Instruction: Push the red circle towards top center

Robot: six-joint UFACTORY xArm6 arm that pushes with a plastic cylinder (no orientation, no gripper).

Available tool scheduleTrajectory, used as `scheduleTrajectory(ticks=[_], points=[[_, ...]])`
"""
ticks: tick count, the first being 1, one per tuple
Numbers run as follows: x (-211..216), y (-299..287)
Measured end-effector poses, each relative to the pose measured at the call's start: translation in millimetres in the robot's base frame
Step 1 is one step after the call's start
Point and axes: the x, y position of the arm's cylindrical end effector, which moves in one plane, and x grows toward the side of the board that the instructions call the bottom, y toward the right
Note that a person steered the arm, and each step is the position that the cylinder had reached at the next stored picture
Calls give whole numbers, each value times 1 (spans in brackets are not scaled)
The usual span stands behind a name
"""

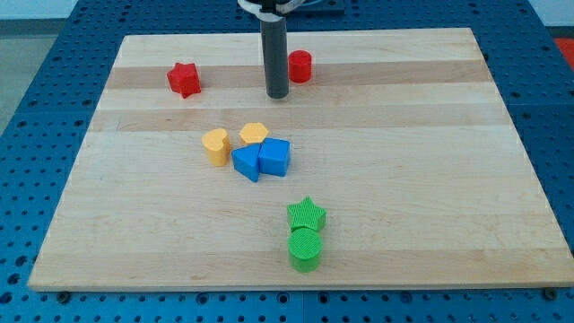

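Since the red circle already sits near the surface's far edge, findings run near to far.
Green circle (305, 248): smooth top, touching green star (307, 214).
Blue blocks (262, 160): faceted, clustered with yellow blocks (233, 140).
My tip (277, 93): just left of red circle (300, 66); no gripper fitted.
Red star (183, 79): well left.
Surface (430, 179): pale smooth wood.
Advice: short, light nudge.
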Motion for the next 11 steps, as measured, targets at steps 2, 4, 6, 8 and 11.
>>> scheduleTrajectory(ticks=[2, 4, 6, 8, 11], points=[[6, 40], [-3, 40], [-27, 40], [-37, 40], [-43, 40]])
